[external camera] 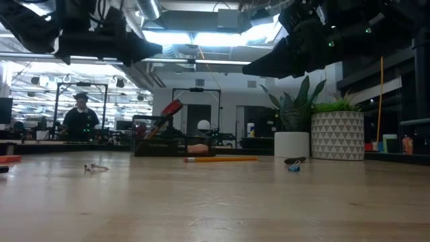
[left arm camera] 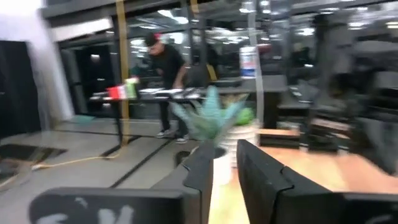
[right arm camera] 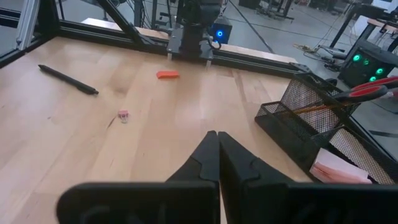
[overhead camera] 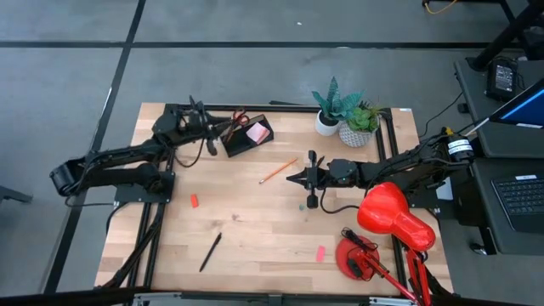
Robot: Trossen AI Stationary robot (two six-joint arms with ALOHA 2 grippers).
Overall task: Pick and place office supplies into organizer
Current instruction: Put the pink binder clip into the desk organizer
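The organizer [overhead camera: 246, 136] is a dark mesh tray at the table's far side, left of centre. It holds red-handled scissors [overhead camera: 240, 117] and a pink sticky-note pad [overhead camera: 257, 132]. On the wood lie an orange pencil [overhead camera: 278, 170], a black pen [overhead camera: 210, 252], two red erasers [overhead camera: 194, 201] [overhead camera: 320, 252] and a small clip [overhead camera: 302, 205]. My left gripper [overhead camera: 219, 127] hovers just left of the organizer, slightly open and empty [left arm camera: 225, 177]. My right gripper [overhead camera: 291, 179] hangs above mid-table near the pencil, shut and empty [right arm camera: 217, 149].
Two potted plants [overhead camera: 348, 115] stand at the far edge, right of centre. A red desk lamp [overhead camera: 391, 217] fills the near right corner under my right arm. In the low view, a person [external camera: 80, 117] stands in the room beyond the table.
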